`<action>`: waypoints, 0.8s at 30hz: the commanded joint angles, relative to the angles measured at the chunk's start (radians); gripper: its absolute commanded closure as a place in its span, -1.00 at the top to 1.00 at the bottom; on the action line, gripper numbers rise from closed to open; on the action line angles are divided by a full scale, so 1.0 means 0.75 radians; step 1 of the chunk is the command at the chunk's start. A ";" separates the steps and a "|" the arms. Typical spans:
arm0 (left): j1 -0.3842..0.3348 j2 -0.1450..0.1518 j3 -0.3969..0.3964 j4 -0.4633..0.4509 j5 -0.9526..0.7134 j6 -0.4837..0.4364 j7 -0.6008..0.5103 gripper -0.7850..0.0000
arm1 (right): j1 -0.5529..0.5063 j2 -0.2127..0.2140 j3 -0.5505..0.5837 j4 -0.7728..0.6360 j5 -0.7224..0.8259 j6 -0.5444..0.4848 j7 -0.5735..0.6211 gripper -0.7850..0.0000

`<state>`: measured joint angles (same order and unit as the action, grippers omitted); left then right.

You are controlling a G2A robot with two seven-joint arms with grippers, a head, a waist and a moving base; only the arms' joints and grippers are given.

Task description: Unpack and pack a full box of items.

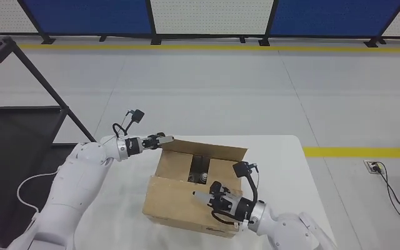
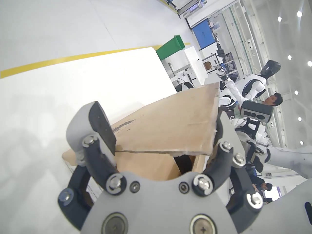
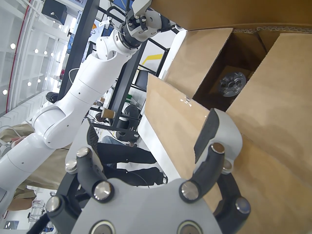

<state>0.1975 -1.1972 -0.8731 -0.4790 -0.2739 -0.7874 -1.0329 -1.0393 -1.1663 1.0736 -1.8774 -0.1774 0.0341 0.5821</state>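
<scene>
Brown cardboard box [image 1: 172, 201] (dark round part [image 3: 230, 83] inside), left end effector [image 2: 159, 113] and right end effector [image 3: 150, 122] released astride opposite flaps [image 1: 206, 149].

no legible text; small print on box [image 1: 172, 200] front too tiny.

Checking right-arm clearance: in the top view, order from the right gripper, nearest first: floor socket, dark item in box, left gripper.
From the right gripper:
1. dark item, inside the box, just beyond.
2. left gripper, at its far-left corner.
3. floor socket, far right.
</scene>
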 commanded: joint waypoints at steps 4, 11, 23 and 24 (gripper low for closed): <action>0.037 0.036 0.024 -0.077 -0.006 0.003 -0.003 1.00 | -0.007 -0.002 0.011 -0.002 0.002 0.005 -0.009 1.00; 0.082 0.083 0.054 -0.175 -0.025 -0.007 0.007 1.00 | -0.013 -0.004 0.019 -0.010 -0.001 0.005 -0.005 1.00; 0.138 0.174 0.120 -0.342 0.040 -0.048 0.048 1.00 | 0.002 -0.012 0.016 0.000 0.000 0.018 0.000 1.00; 0.136 0.182 0.121 -0.343 0.044 -0.053 0.053 1.00 | 0.002 -0.013 0.015 0.000 0.000 0.018 0.004 1.00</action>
<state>0.3004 -1.0674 -0.7831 -0.7355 -0.2428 -0.8227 -0.9979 -1.0381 -1.1756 1.0857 -1.8773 -0.1770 0.0473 0.5824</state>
